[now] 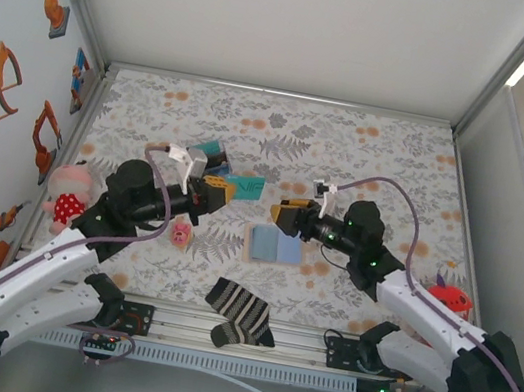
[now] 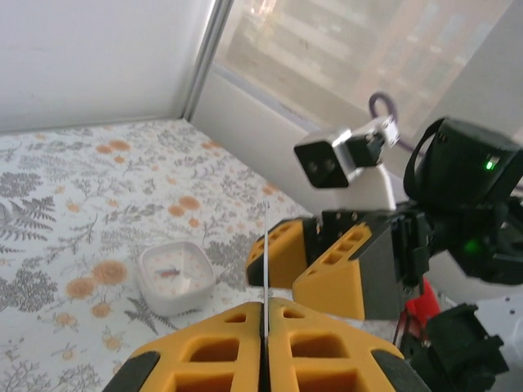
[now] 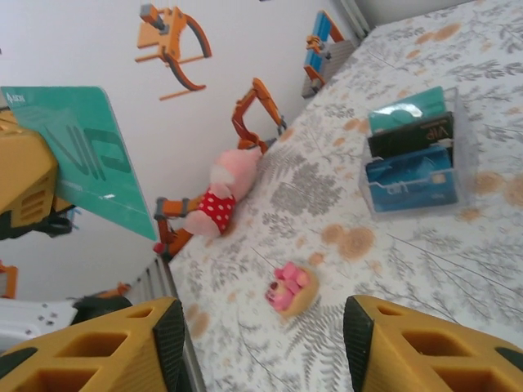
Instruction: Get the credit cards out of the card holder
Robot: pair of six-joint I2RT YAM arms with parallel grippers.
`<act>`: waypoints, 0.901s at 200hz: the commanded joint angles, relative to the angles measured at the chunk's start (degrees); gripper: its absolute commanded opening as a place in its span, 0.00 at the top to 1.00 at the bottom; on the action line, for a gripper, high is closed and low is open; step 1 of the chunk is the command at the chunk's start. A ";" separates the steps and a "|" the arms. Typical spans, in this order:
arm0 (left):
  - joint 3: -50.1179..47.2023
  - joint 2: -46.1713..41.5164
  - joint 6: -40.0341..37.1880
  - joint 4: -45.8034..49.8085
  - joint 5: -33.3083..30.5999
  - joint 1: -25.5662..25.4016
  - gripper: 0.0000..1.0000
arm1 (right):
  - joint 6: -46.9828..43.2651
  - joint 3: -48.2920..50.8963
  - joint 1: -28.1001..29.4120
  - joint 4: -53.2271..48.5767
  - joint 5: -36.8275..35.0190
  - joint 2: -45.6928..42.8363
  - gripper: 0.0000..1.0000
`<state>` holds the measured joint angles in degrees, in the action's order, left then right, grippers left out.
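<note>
A teal credit card hangs above the table, pinched at one end by my left gripper, which is shut on it. In the left wrist view the card is edge-on, a thin line rising from between the closed yellow fingers. From the right wrist the same card shows at upper left. An object lies open and flat on the table, blue-grey panels up, just below my right gripper. That gripper stands open with nothing between its fingers, close to the card's free end.
A clear box of teal and blue cards stands behind the left gripper. A pink toy, a striped sock, a plush doll and a red object lie around. A white rounded-square object sits on the cloth.
</note>
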<state>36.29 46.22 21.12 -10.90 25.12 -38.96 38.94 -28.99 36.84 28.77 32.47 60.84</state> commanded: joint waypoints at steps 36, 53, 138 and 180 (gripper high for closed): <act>-1.24 -0.96 4.97 -8.49 0.34 -0.11 0.96 | 2.56 -7.08 4.58 15.15 6.21 6.64 0.46; -1.23 -1.21 5.11 -8.53 1.20 -0.09 0.96 | 2.07 -8.05 4.56 15.79 6.38 7.36 0.46; 0.18 -1.09 4.86 -6.73 3.35 -0.09 0.81 | -0.42 -10.66 4.56 15.42 8.86 6.24 1.00; 8.33 -1.76 -5.85 9.74 0.67 -0.15 0.12 | -5.52 -12.07 4.47 4.13 9.65 4.13 1.00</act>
<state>38.24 45.78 22.92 -10.72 26.76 -38.96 38.11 -37.98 41.12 40.01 41.34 67.20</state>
